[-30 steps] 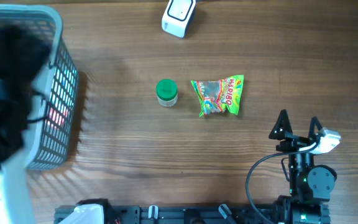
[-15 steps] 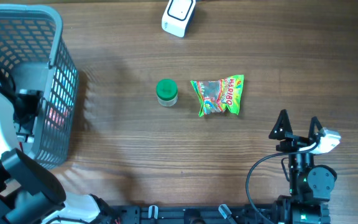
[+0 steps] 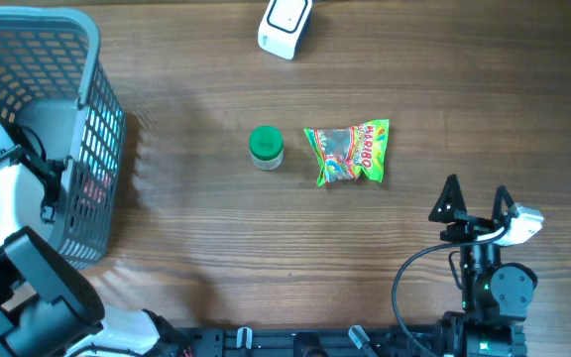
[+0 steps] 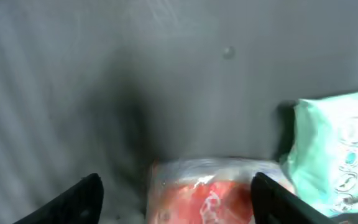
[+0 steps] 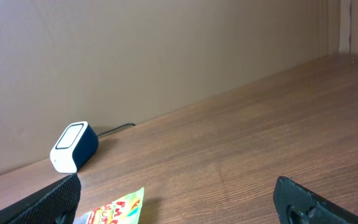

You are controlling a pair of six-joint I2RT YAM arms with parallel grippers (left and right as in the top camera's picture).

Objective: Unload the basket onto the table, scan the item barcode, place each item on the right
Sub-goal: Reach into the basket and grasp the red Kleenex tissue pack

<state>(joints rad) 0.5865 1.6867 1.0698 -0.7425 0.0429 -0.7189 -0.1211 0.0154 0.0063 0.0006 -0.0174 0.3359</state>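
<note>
1. The red packet [image 4: 213, 196] lay in the basket [image 3: 107, 139] at the left, between the left gripper [image 4: 178, 186]'s spread fingers (a gap on one side).
2. Overhead and the right wrist view showed the scanner [image 3: 285, 25], far off from the basket.

Mock shop checkout — scanner [image 3: 285, 27], basket [image 3: 102, 129], wooden table [image 3: 266, 233].

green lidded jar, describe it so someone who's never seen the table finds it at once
On the brown wooden table, look near the middle, well right of the grey plastic mesh basket. A small round jar with a green lid stands just left of the crinkly green and yellow sweets bag. It is the only round, plain green thing.
</note>
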